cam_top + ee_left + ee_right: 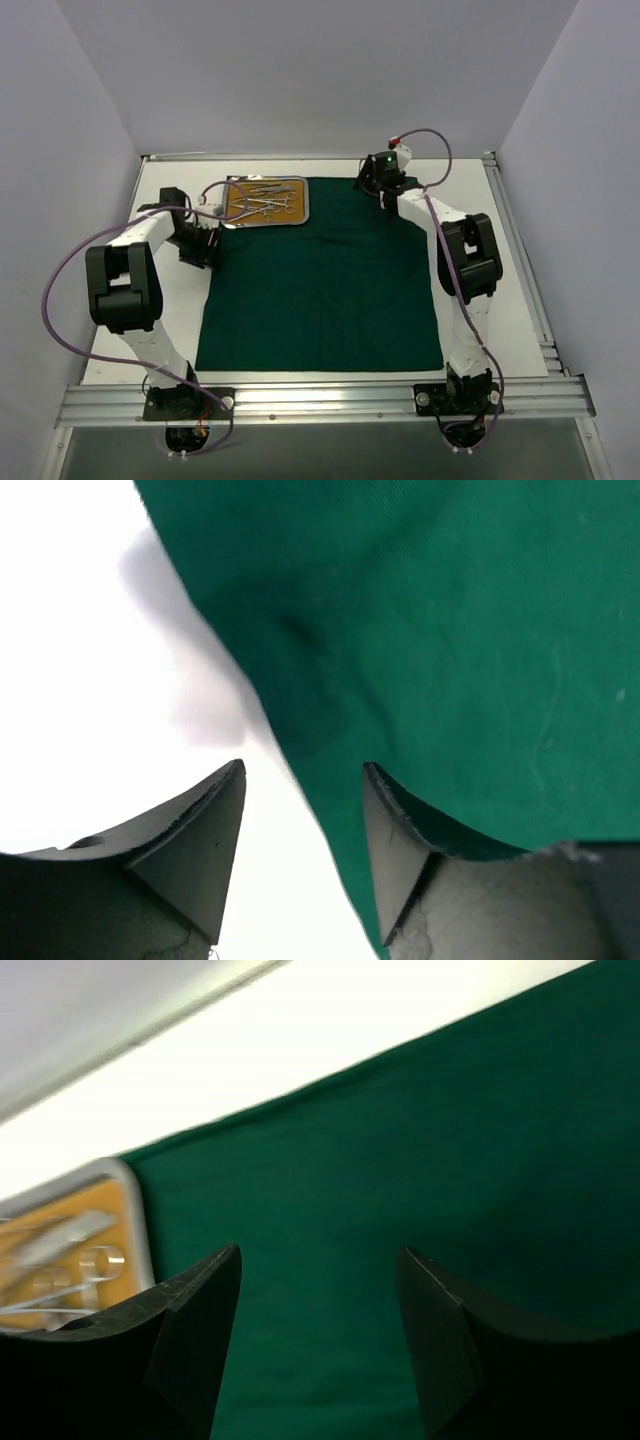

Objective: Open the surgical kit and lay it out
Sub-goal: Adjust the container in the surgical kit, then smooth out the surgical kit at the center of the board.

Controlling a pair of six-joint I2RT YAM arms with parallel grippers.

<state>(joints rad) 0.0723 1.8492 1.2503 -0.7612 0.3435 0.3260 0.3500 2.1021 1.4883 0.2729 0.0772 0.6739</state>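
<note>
The dark green cloth wrap (320, 290) lies spread flat on the white table. On its far left corner stands the steel tray (303, 202) with an orange-brown inside, and the metal instruments (265, 200) lie in it. My left gripper (212, 243) is low at the cloth's left edge. In the left wrist view it (304, 767) is open, and the cloth (450, 630) edge runs loosely between the fingers, with the cloth beneath the right finger (392, 850). My right gripper (386, 200) hangs over the far right part of the cloth (400, 1160). It (320, 1251) is open and empty, with the tray (140, 1230) to its left.
Bare white tabletop (500, 260) borders the cloth on both sides. An aluminium rail (320, 400) runs along the near edge, and grey walls (300, 80) enclose the back and sides. Purple cables (60, 290) loop off both arms.
</note>
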